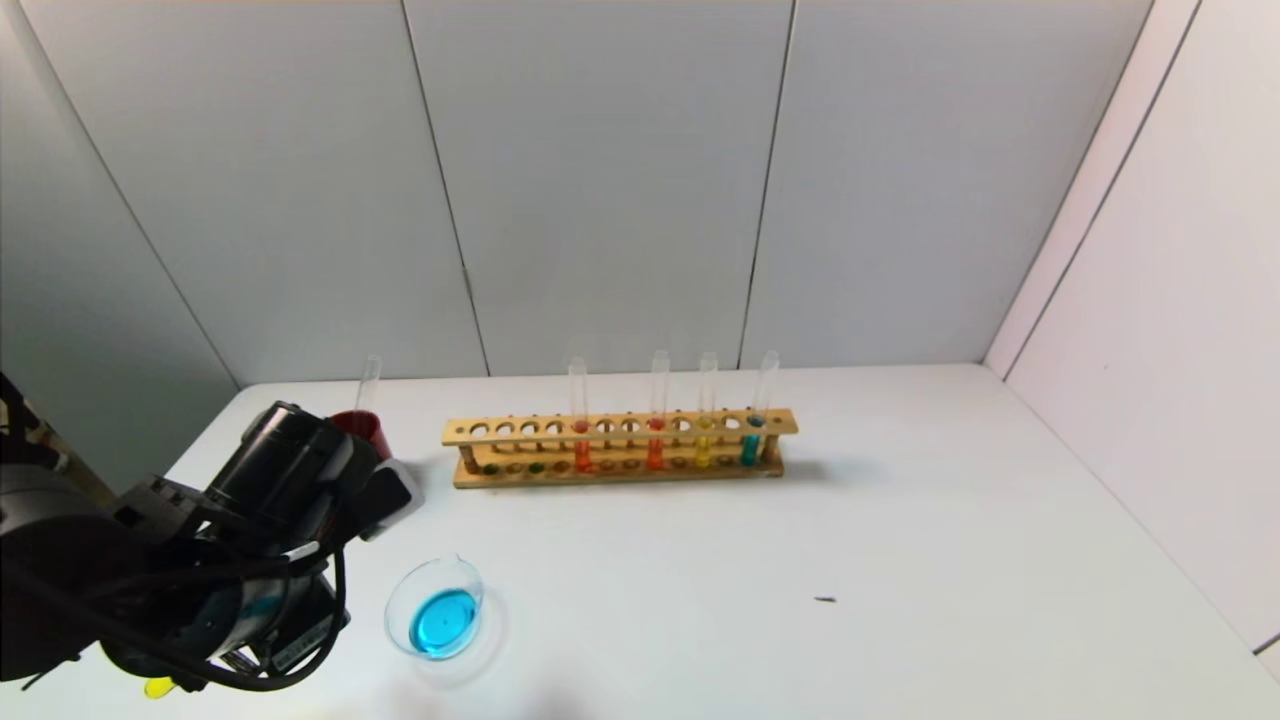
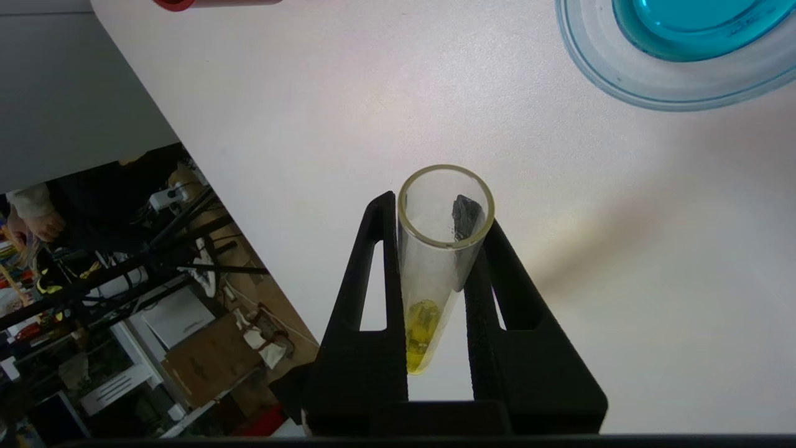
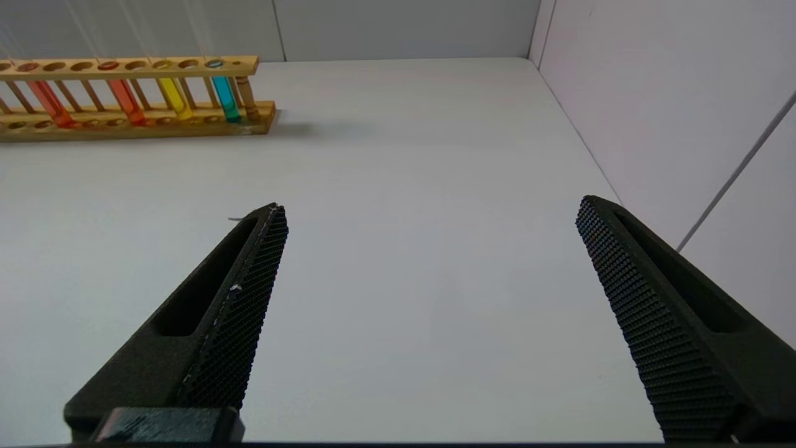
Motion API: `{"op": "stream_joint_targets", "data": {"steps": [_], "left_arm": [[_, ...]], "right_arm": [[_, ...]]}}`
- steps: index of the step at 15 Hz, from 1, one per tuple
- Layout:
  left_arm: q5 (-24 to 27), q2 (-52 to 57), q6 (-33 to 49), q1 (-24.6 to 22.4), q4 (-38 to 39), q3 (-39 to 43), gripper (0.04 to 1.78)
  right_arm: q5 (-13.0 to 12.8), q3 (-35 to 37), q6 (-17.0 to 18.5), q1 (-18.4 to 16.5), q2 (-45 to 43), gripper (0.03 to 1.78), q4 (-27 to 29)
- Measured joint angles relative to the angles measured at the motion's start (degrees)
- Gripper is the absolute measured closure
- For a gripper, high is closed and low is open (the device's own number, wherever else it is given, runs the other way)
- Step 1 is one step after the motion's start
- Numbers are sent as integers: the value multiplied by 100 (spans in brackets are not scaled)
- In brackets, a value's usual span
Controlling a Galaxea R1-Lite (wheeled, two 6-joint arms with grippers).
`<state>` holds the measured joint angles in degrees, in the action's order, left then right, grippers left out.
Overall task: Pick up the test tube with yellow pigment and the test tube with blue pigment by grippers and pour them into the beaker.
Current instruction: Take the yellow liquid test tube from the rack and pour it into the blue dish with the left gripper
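My left gripper [image 2: 439,210] is shut on the test tube with yellow pigment [image 2: 429,280]. The tube's open mouth is at the fingertips and a little yellow liquid sits at its round end, which shows in the head view [image 1: 158,687] at the table's front left. The beaker [image 1: 435,608] stands just right of that arm and holds cyan-blue liquid; its rim shows in the left wrist view [image 2: 597,81], apart from the tube. I see a tube with cyan-blue liquid in the rack. My right gripper [image 3: 429,208] is open and empty above bare table, out of the head view.
A wooden rack [image 1: 620,445] at the back holds two orange-red tubes, a yellow tube [image 1: 705,445] and a cyan-blue tube [image 1: 752,440]. A dark-red cup [image 1: 362,428] with an empty clear tube [image 1: 369,380] stands left of the rack. A wall runs along the right.
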<state>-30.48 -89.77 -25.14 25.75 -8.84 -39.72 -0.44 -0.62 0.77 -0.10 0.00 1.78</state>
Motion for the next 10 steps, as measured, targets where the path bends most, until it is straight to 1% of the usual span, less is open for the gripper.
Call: {"op": "stream_joint_targets", "data": {"steps": [6,10], "left_arm": [[-28,-805,-190,285,35,-179,150],[-105,-1067,-341,466,-45,-204,150]], "right_arm": [[0,0,2,0,0,11,1],[0,0,2,0,0,11,0]]}}
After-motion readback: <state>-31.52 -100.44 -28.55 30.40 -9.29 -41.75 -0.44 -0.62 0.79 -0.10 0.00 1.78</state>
